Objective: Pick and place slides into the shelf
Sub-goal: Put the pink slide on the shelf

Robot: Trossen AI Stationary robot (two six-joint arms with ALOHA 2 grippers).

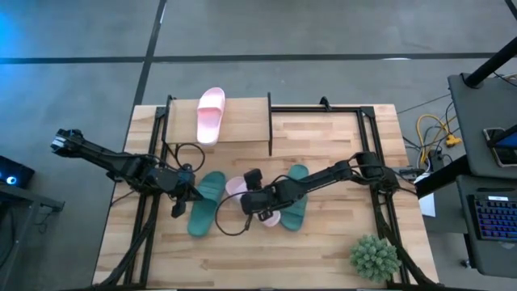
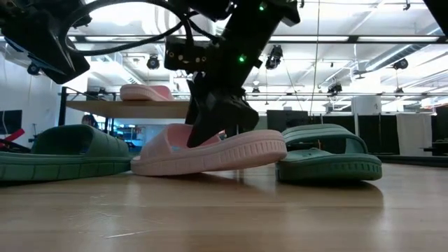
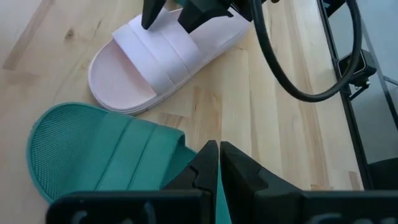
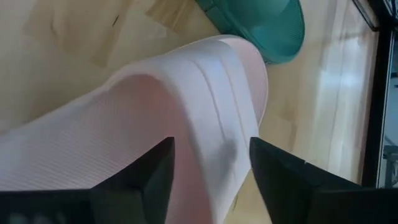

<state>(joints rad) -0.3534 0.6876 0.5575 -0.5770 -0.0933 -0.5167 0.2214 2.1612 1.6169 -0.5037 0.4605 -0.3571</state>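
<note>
A pale pink slide [image 1: 257, 204] lies mid-table between two dark teal slides [image 1: 205, 204] [image 1: 296, 199]. My right gripper [image 1: 254, 202] is closing on that pink slide's strap. My left gripper [image 3: 218, 157] is shut and hangs over the left teal slide [image 3: 106, 155], at its side edge. A second pink slide [image 1: 210, 113] rests sole-down on top of the shelf [image 1: 242, 123], at the table's far side. In the low view the shelf plank [image 2: 119, 108] shows behind the slides. My right gripper has the pink slide's wide strap [image 4: 205, 106] between its two fingers [image 4: 146, 171], which come from above and lie across it. The slide sits tilted: one end [image 2: 140, 166] is on the table, the other [image 2: 276, 147] slightly raised. My left gripper: I cannot tell whether it touches the teal slide.
A spiky green potted plant [image 1: 374, 257] stands at the table's near right corner. Black frame rails [image 1: 380, 162] run along the table's sides. Cables loop around both arms. Bare tabletop lies along the near edge [image 1: 242, 259].
</note>
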